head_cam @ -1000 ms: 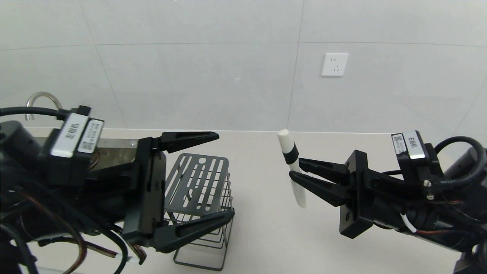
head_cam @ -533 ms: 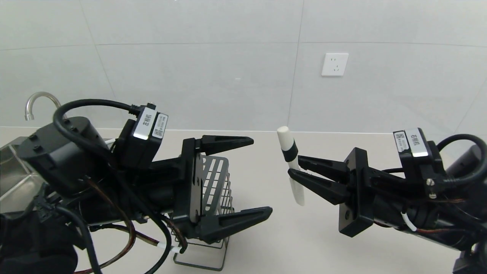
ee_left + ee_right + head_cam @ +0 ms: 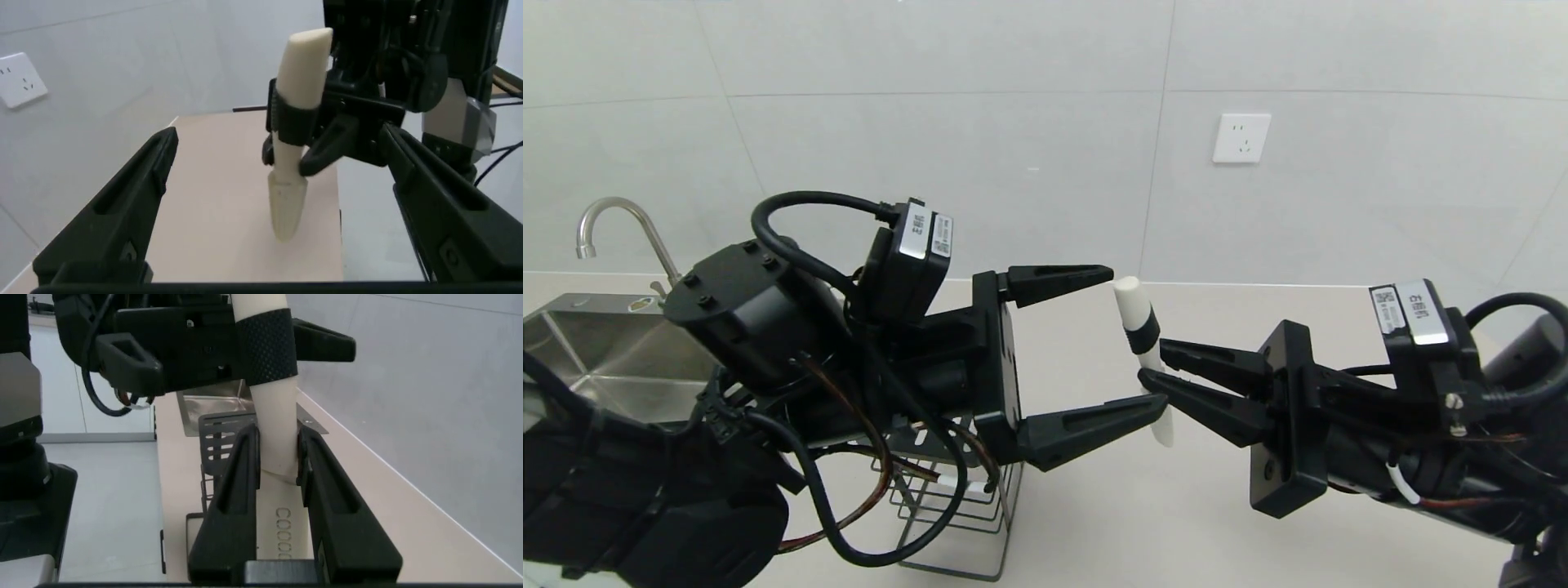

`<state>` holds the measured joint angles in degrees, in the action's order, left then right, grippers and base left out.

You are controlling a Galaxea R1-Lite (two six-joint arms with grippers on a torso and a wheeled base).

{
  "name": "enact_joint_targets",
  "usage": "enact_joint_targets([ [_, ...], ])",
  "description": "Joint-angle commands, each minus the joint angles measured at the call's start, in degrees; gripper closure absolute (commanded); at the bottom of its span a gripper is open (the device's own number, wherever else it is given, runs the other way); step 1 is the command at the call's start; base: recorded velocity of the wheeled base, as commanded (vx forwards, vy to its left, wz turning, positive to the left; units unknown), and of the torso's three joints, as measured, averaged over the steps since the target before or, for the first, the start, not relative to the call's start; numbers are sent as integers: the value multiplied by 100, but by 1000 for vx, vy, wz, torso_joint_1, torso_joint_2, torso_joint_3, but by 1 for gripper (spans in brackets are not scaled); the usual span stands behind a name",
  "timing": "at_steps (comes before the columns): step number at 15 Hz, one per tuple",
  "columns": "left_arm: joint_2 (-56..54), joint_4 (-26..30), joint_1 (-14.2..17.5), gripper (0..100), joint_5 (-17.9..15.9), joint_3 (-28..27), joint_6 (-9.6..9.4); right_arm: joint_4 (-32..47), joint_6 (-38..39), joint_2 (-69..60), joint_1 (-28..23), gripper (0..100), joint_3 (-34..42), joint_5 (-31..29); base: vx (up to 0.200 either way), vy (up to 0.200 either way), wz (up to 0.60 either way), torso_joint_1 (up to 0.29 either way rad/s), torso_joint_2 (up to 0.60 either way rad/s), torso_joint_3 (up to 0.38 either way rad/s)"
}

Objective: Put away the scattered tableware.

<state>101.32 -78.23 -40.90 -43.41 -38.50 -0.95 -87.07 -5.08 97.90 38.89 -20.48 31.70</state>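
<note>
Right gripper (image 3: 1153, 361) is pinching the white utensil (image 3: 1135, 309) just below its black band (image 3: 1143, 333), one finger pressing on each side of the shaft; the right wrist view (image 3: 278, 457) is showing both fingers (image 3: 243, 469) flat against it.

Utensil is hanging in the air above the counter (image 3: 1111, 506), near upright and tilting slightly, with the thick rounded end up and the tapered end down. The tapered tip is not touching the counter.

Left gripper (image 3: 1137, 336) is spread wide, facing the utensil from the robot's left. In the head view its upper fingertip is sitting just beside the utensil's top end and its lower fingertip is overlapping the tapered end. In the left wrist view the utensil (image 3: 296, 122) is standing between the two left fingers with an open gap on each side, touching neither.

An open stretch of counter is showing beneath and to the right of the utensil. The counter's back edge is meeting the tiled wall behind it. Wire rack (image 3: 980, 523) is standing on the counter below the left arm, well apart from the utensil. Sink (image 3: 596, 359) with faucet (image 3: 613, 214) is lying farther left. Wall socket (image 3: 1241, 138) is sitting above the right arm.

Count: utensil 1, band 1, rack 1, sink 1, faucet 1, socket 1, grippers 2.
</note>
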Motion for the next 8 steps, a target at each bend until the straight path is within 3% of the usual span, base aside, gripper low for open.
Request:
enact_joint_targets([
  [1, 231, -123, -120, 0, 8, -114, 157, -12, -1, -26, 14, 100, 9, 3, 0, 0, 0, 0, 0, 0],
  [3, 433, -413, -190, 0, 70, -299, 411, -21, -1, -34, 5, 100, 0, 3, 0, 0, 0, 0, 0, 0],
  [8, 688, -738, -261, 0, 166, -518, 614, -21, -1, -78, -4, 100, -26, 3, 0, 0, 0, 0, 0, 0],
])
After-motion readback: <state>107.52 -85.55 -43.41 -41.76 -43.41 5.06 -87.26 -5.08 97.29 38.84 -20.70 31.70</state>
